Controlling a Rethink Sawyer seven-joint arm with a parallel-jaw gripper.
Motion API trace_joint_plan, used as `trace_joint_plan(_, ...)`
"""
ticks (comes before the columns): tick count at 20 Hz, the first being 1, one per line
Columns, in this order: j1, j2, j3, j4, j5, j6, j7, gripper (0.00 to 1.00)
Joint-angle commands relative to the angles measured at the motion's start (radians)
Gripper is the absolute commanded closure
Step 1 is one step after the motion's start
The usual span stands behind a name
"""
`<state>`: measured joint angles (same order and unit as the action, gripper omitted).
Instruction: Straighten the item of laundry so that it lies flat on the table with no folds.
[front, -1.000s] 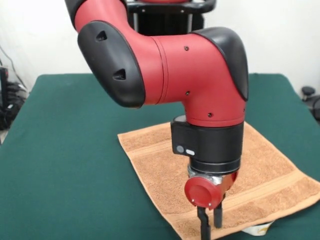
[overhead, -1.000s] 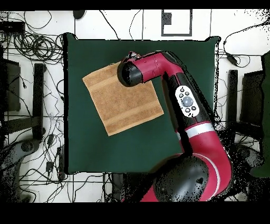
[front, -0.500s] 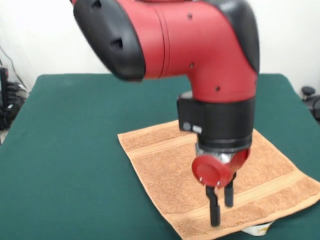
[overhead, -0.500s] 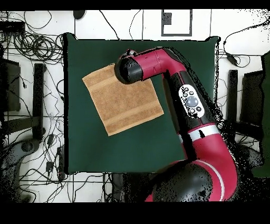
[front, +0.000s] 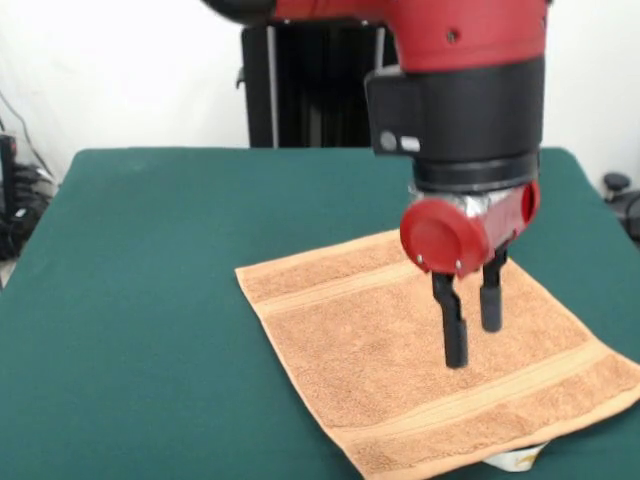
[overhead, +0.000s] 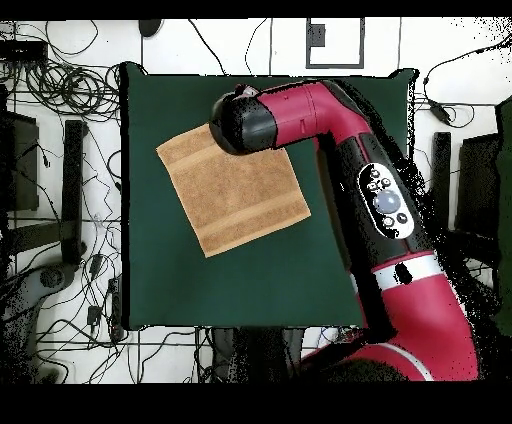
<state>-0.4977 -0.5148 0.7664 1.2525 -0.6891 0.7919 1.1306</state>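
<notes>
The orange-tan towel (front: 420, 370) lies spread flat on the green table (front: 140, 300), with woven bands near its far and near ends. A small white label (front: 515, 460) peeks out under its near edge. My gripper (front: 472, 338) hangs above the towel's near edge, clear of the cloth, its two black fingers (front: 455, 325) fully open and holding nothing. In the overhead view the towel (overhead: 225, 195) shows as a tilted square at the table's (overhead: 260, 280) upper left, and the arm's wrist hides the gripper over the towel's upper right corner.
The arm's red links (overhead: 370, 190) cross the table's right half in the overhead view. Cables (overhead: 50, 80) and stands lie on the floor around the table. The black pedestal (front: 310, 85) stands behind the table's far edge.
The gripper has risen higher above the towel's near edge. The towel has not moved.
</notes>
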Motion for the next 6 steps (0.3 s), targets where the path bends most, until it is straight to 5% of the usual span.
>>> trace_joint_plan(1,0.024,-0.032,-0.132,0.076,0.112,0.105,0.268,0.0)
trace_joint_plan(6,0.031,-0.021,-0.151,0.025,0.154,0.118,0.192,0.0)
